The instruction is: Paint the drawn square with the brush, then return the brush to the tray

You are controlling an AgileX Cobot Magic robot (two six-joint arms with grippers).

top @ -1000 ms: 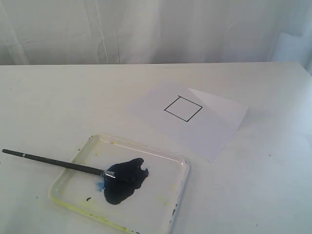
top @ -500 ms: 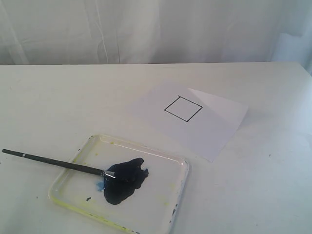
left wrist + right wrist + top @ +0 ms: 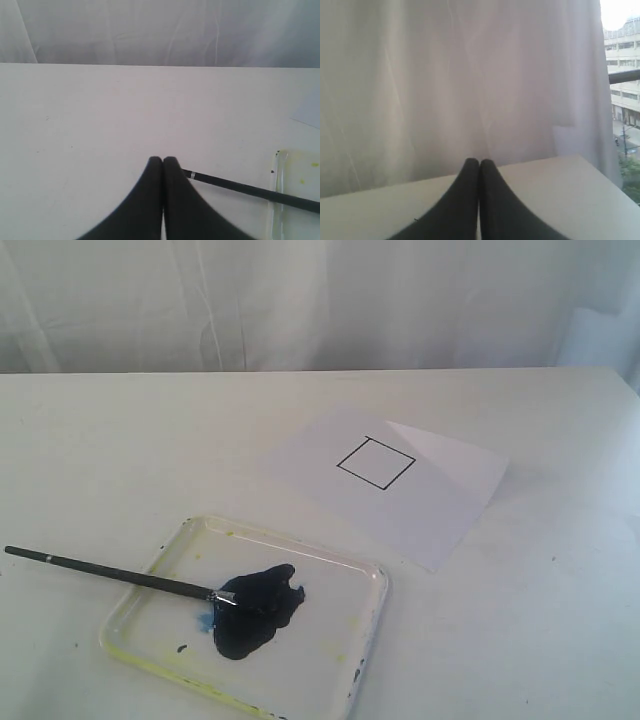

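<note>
Brush point(image 3: 120, 577) is lying with its handle overhanging the tray at left and its tip sitting in the paint puddle point(image 3: 255, 612) of the tray point(image 3: 374, 590) — light, stiff, thin, likely rolling if nudged, so mid-handle is looking like the best hold. Left gripper point(image 3: 163, 161), fingers pressed together and empty, is hanging near the handle's free end. Drawn square point(image 3: 375, 462) is sitting blank at right; right gripper point(image 3: 479, 162), likewise closed, is facing a curtain point(image 3: 445, 75).

A white table point(image 3: 120, 440) carries a clear tray point(image 3: 372, 625) near the front and a white paper sheet point(image 3: 430, 510) farther back to the right, apart. A brush point(image 3: 120, 575) slants from the tray onto the tabletop.
</note>
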